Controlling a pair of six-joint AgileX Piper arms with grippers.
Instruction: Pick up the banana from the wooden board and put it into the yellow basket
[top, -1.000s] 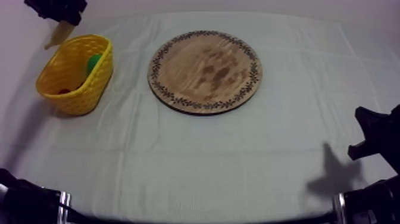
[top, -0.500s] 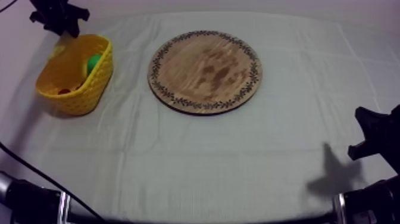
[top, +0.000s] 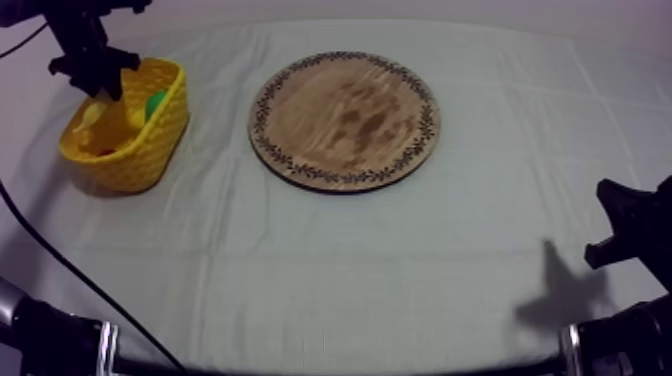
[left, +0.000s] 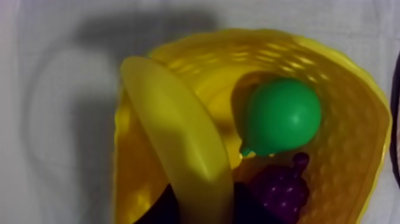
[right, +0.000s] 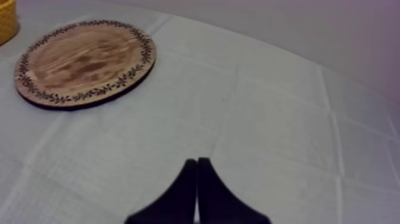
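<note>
The yellow banana (left: 178, 149) hangs tilted inside the yellow basket (top: 130, 150) at the table's far left. My left gripper (top: 93, 78) is just above the basket, shut on the banana's end, and its dark fingers (left: 158, 210) show on either side of it. In the basket beside the banana lie a green pear (left: 280, 116) and a purple bunch of grapes (left: 280, 190). The round wooden board (top: 345, 120) in the middle of the table is bare. My right gripper (right: 196, 190) is shut on nothing and rests low at the right side (top: 625, 230).
The basket's rim (left: 357, 77) curves round the fruit. In the right wrist view the board (right: 86, 62) lies far ahead, with a corner of the basket (right: 6, 18) to its left. Grey-white cloth covers the table.
My left gripper has come down from behind the basket to over it, and the banana now hangs inside the basket. The right arm has not moved.
</note>
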